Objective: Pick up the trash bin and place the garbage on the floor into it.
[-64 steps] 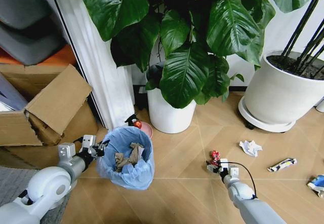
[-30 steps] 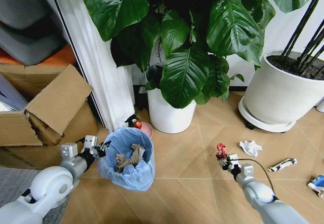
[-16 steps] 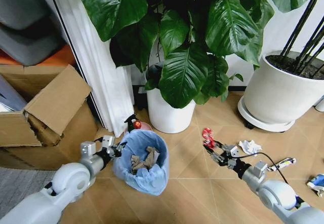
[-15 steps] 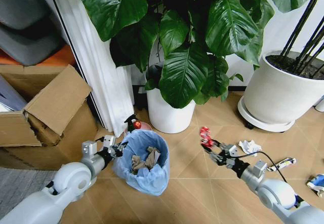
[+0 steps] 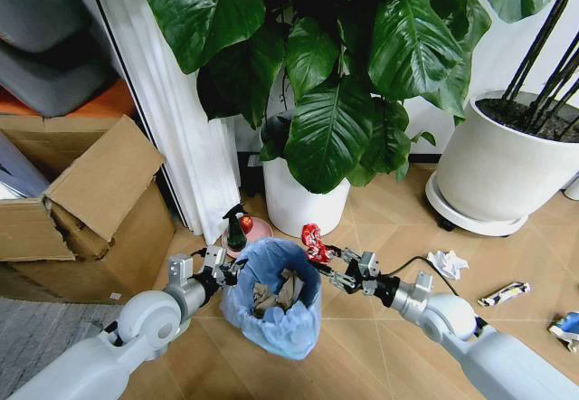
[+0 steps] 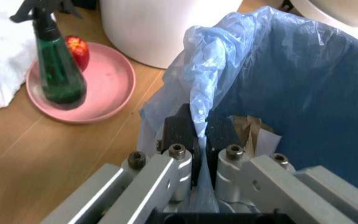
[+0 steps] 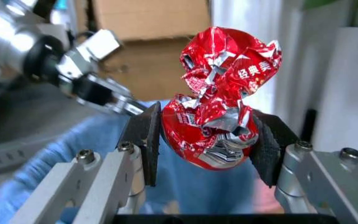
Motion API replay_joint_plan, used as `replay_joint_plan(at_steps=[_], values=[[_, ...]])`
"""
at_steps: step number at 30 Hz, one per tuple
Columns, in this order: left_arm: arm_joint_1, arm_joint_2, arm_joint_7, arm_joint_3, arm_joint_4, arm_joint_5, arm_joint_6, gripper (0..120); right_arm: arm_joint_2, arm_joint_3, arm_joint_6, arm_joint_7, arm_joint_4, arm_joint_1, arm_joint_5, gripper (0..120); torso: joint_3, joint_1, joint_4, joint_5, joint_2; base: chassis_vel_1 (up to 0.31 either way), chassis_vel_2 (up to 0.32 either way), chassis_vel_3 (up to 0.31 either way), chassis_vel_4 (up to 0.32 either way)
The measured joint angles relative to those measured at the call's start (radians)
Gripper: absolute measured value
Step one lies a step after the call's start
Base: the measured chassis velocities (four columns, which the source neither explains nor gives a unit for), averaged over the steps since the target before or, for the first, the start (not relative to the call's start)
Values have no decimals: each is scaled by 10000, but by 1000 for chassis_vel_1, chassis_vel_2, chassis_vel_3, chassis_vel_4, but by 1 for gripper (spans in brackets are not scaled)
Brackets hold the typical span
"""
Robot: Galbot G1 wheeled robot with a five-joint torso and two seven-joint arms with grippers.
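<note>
White Chinese characters, seemingly "经典美", run along the upper right side of the crushed red can (image 7: 219, 123), at the middle of the right wrist view. Other print on its crumpled metal is too broken up to read.

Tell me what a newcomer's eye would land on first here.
First the crushed red can, pinched in the right gripper just above the rim of the trash bin. Next the bin's light-blue bag, its edge clamped by the left gripper. Behind them, a big leafy plant in a white pot.
</note>
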Motion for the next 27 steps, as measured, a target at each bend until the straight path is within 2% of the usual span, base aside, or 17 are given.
replay_joint_plan(at_steps=[6,12,18,22,24,27], values=[[-252,-79,-41,137,79,-89,-1,0,-137,-667,-241,-285,6,494,467,41,0,0,0,-2,0,0,0,0,0],[-327,-255,-107,187,121,-105,28,0,-960,-1597,-1153,-311,275,1279,851,41,0,0,0,-2,-1,0,0,0,0],[-240,-242,-125,74,72,-81,42,0,-1757,-1803,-1651,-294,598,1401,1386,41,0,0,-1,-1,0,0,0,0,0],[-221,-242,-139,57,64,-78,48,0,-1917,-1746,-1728,-315,777,1313,1500,40,0,0,-1,-2,0,0,0,0,0],[-221,-252,-143,53,64,-76,49,0,-1953,-1705,-1754,-328,837,1277,1508,42,-1,0,-1,-1,0,0,0,0,0],[-234,-297,-175,52,65,-76,57,0,-2011,-1630,-1767,-440,872,1225,1513,55,-1,0,-1,-1,0,0,0,0,0]])
